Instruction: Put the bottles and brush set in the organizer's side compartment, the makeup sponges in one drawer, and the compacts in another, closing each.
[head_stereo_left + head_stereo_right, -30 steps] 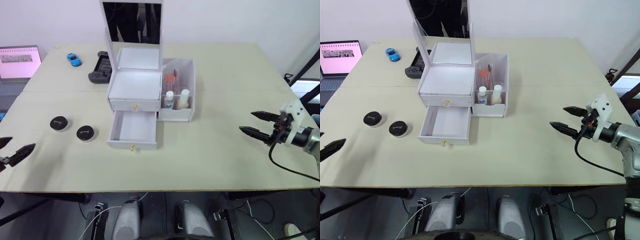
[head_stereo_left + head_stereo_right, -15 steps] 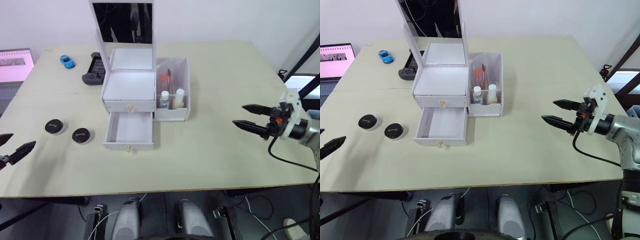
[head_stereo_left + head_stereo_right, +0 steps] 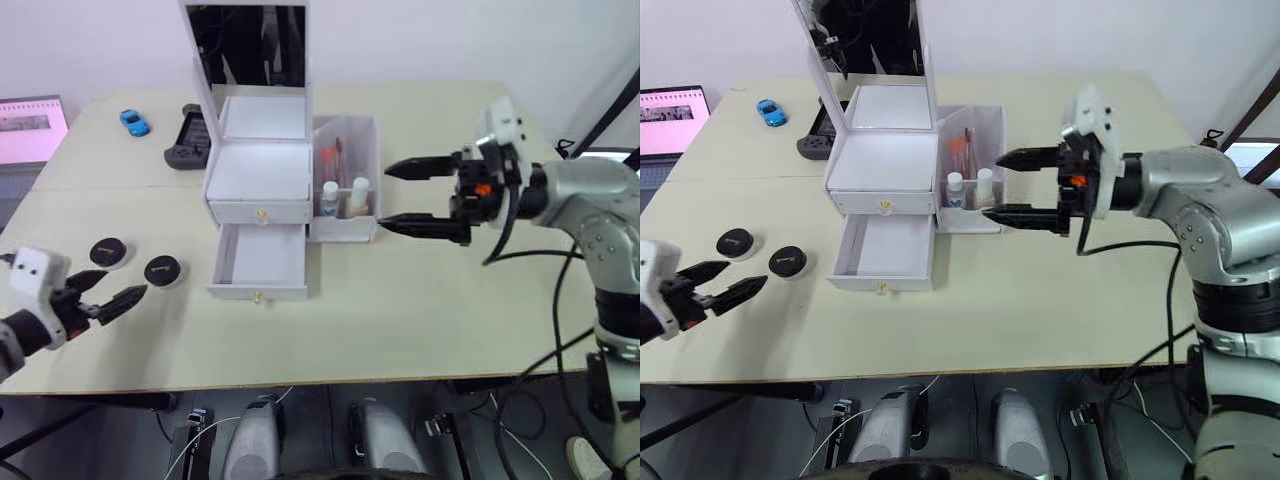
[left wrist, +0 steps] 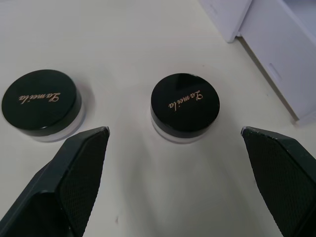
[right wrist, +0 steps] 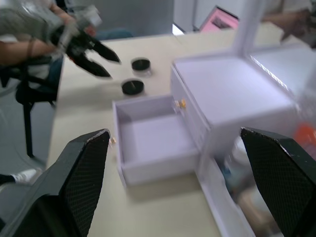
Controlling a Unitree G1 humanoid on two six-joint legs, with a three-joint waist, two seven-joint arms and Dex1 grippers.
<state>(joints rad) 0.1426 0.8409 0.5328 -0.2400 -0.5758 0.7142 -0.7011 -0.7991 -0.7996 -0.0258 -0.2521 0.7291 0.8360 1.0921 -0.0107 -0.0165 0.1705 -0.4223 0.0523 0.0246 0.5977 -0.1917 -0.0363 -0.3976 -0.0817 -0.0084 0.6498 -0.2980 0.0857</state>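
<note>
Black and glossy, two round compacts sit near the table's left edge, each a dark lid with gold script over a clear base. My left claw hangs spread just short of them, the nearer compact lined up between its matte fingers, the other compact beside it, closer to the left edge. Past them stands the white plastic organizer, boxy and smooth: its lower drawer is pulled out and holds nothing, the upper drawer is shut with a small gold knob, and the mirrored lid stands upright. On its right, the clear side compartment holds white-capped bottles and the brush set. My right claw hovers spread wide just beside that compartment. Toward the far left corner lie a black game controller and a blue toy car.
</note>
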